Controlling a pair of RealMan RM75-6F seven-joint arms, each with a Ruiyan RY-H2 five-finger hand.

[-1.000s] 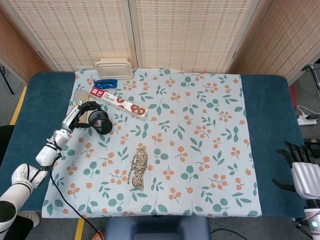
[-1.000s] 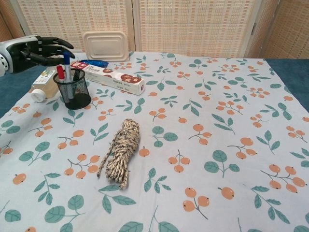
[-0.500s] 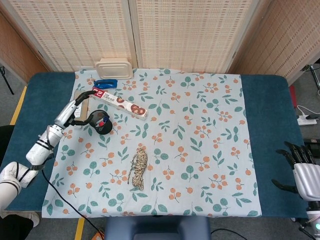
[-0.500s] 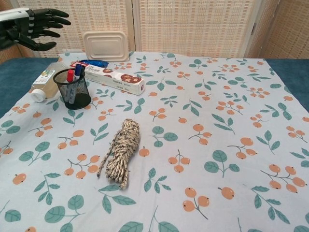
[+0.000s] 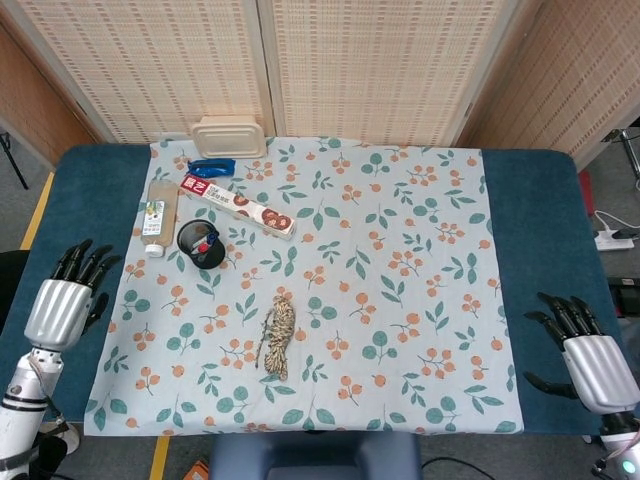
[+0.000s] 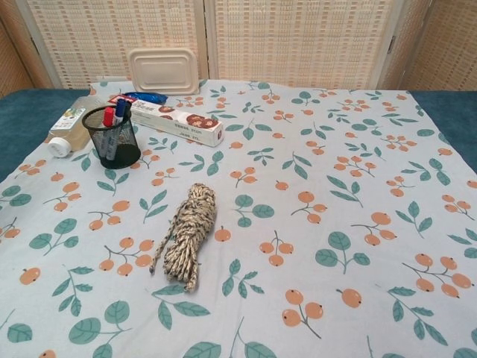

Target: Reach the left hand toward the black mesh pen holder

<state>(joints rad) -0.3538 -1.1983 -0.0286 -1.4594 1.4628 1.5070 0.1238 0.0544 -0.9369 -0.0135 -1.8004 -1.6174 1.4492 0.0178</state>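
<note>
The black mesh pen holder [image 5: 201, 245] [image 6: 112, 137] stands upright on the floral cloth at the left, with red and blue pens in it. My left hand [image 5: 62, 298] hangs over the blue table edge, well to the left of the holder and nearer to me, fingers spread and holding nothing. At the near right edge of the table my right hand [image 5: 580, 345] is also spread with nothing in it. The chest view shows neither hand.
A clear bottle [image 5: 156, 218] lies beside the holder on its left. A long red and white box [image 5: 238, 205], a blue packet [image 5: 211, 166] and a beige lidded container [image 5: 228, 135] sit behind it. A rope bundle [image 5: 278, 335] lies mid-cloth.
My left hand has drawn back from beside the pen holder to the near left table edge and left the chest view. The right hand moved slightly.
</note>
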